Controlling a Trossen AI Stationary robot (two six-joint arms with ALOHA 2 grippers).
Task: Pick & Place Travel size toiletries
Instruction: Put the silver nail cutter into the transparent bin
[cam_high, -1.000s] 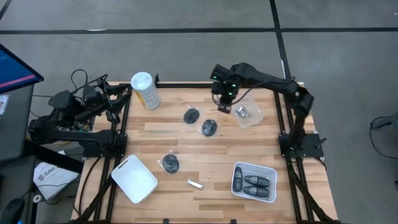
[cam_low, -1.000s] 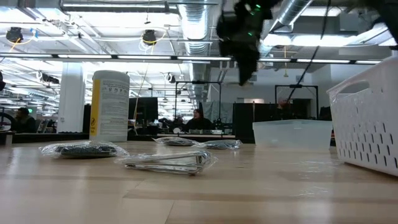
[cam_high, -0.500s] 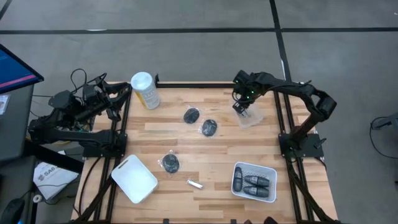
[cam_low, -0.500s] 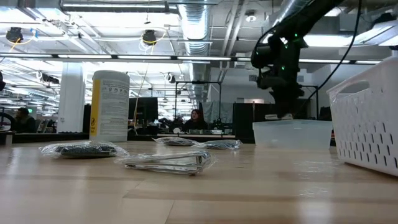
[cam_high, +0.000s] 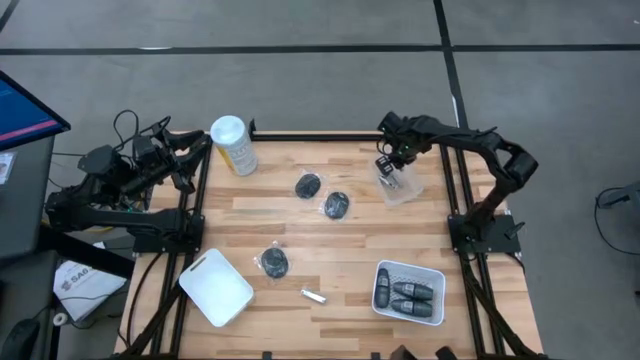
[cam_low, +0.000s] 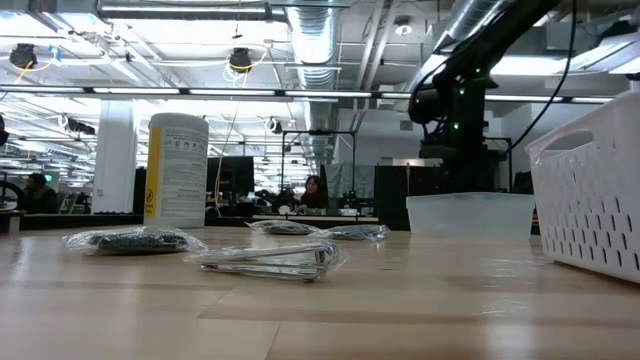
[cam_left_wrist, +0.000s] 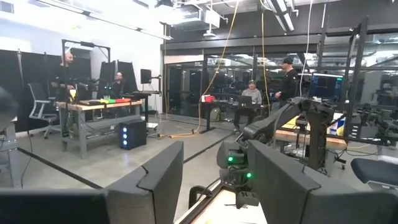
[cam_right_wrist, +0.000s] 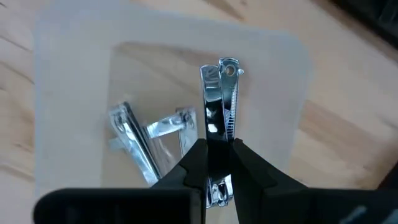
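Since a second ago I have swung the right arm in from just left of the clear tub (cam_high: 399, 186) at the table's far right, and its gripper (cam_high: 388, 168) now hangs low over that tub. Going left to right: the left arm is folded off the table's left edge, its gripper (cam_left_wrist: 211, 180) idle with the fingers apart and nothing between them. The white tray (cam_high: 216, 287) lies at the near left corner, and the canister (cam_high: 233, 145) stands at the far left. Three bagged dark discs sit mid-table: one (cam_high: 273, 262) just beside the tray, one (cam_high: 308, 185) farther back, and one (cam_high: 337, 205) just beside that. A bagged silver clipper (cam_high: 313, 296) lies near the front edge, between the tray and the white basket (cam_high: 432, 275). In the low view it is the bagged piece (cam_low: 268, 258) closest to the camera. In the right wrist view the fingers (cam_right_wrist: 193, 162) are clamped on a silver nail clipper (cam_right_wrist: 219, 106), held directly over the tub's (cam_right_wrist: 292, 112) floor, where two more clippers (cam_right_wrist: 152, 134) lie crossed. I cannot tell whether the held one touches the bottom. At the near right, the basket holds three dark capsules (cam_high: 407, 296), side by side.
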